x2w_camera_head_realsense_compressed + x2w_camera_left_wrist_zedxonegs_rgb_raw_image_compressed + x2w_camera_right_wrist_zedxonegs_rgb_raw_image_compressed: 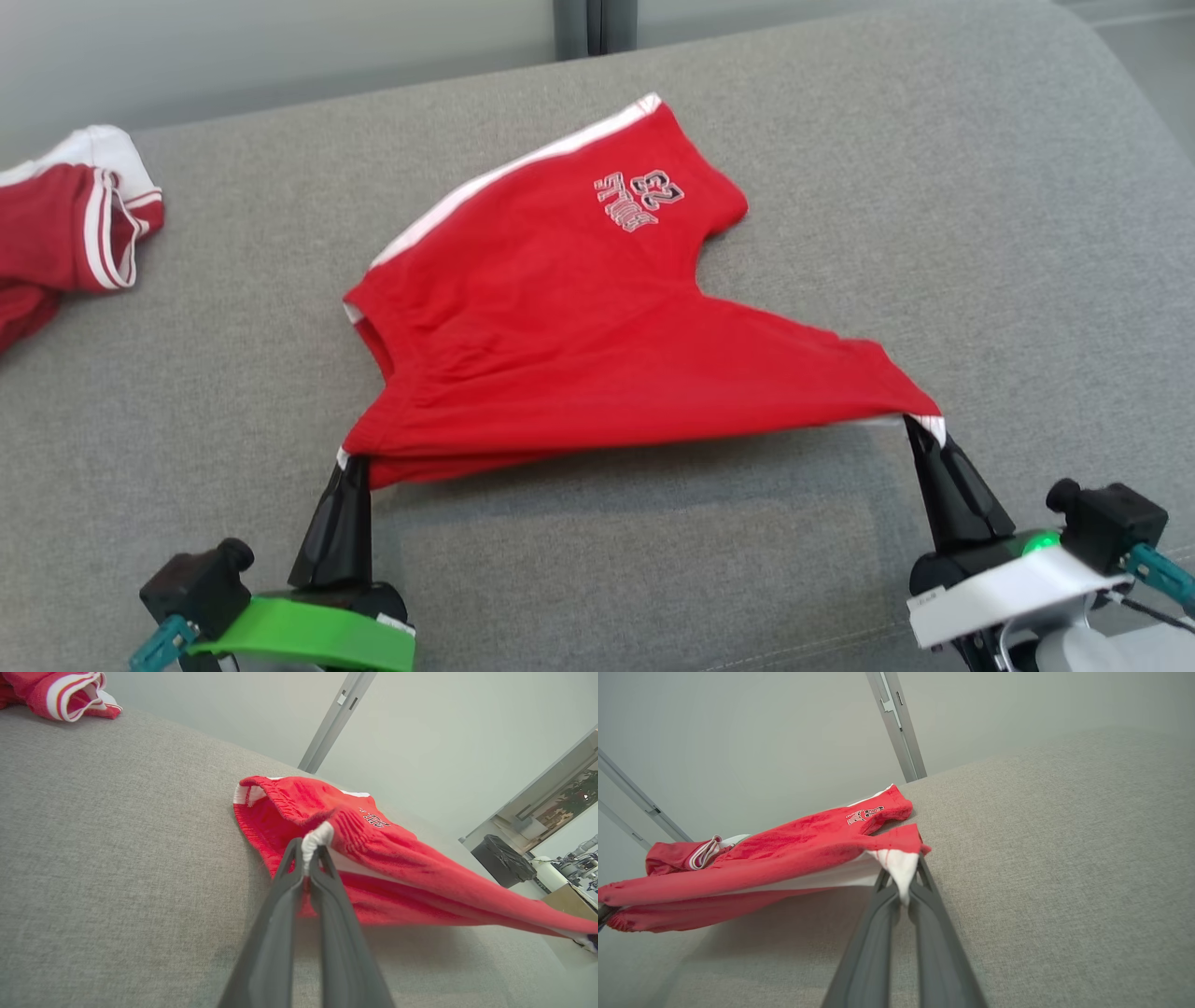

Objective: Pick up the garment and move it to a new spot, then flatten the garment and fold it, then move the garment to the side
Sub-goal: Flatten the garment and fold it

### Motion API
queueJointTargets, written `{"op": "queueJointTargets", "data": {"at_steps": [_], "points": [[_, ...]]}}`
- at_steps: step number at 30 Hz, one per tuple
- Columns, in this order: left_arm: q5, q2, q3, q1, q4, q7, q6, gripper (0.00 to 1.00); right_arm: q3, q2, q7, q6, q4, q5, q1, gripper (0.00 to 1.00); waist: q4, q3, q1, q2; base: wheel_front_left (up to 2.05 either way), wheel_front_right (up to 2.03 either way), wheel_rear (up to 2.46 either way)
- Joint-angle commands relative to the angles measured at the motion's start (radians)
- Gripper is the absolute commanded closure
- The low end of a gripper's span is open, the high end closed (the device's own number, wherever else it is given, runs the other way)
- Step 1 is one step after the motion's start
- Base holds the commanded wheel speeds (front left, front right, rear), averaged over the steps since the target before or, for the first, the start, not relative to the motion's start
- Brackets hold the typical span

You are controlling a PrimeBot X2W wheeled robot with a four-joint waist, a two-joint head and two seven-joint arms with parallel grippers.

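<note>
Grey cushion (934,233) lies under the red shorts (579,327); left gripper (353,464) and right gripper (920,429) each pinch one corner tightly. Flattening and folding are not yet done.

The left hand (311,848) pinches a white-trimmed corner of the red garment (397,868) above the grey cushion (117,858)

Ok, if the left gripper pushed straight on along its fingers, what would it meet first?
The red shorts it pinches: the left gripper would drive into their bunched waistband, probably then the grey cushion; depth is unclear.
</note>
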Motion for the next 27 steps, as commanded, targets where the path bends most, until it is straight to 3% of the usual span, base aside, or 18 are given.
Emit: {"op": "queueJointTargets", "data": {"at_steps": [1, 17, 27], "points": [[0.008, 0.006, 0.026, 0.029, -0.007, -0.011, 0.004, 1.00, -0.023, -0.006, -0.004, -0.005, -0.008, -0.003, 0.028, 1.00, -0.006, -0.045, 0.0001, 0.0000, 0.00, 0.00, 0.00], [0.038, 0.016, 0.055, 0.212, -0.144, 0.008, 0.017, 1.00, -0.080, 0.020, 0.093, -0.005, -0.189, -0.023, 0.222, 1.00, -0.002, -0.126, 0.0001, 0.0000, 0.00, 0.00, 0.00], [0.006, -0.024, -0.005, 0.147, -0.073, 0.060, -0.021, 1.00, -0.052, 0.016, 0.142, -0.004, -0.100, 0.008, 0.157, 1.00, 0.008, -0.113, 0.0001, 0.0000, 0.00, 0.00, 0.00]]}}
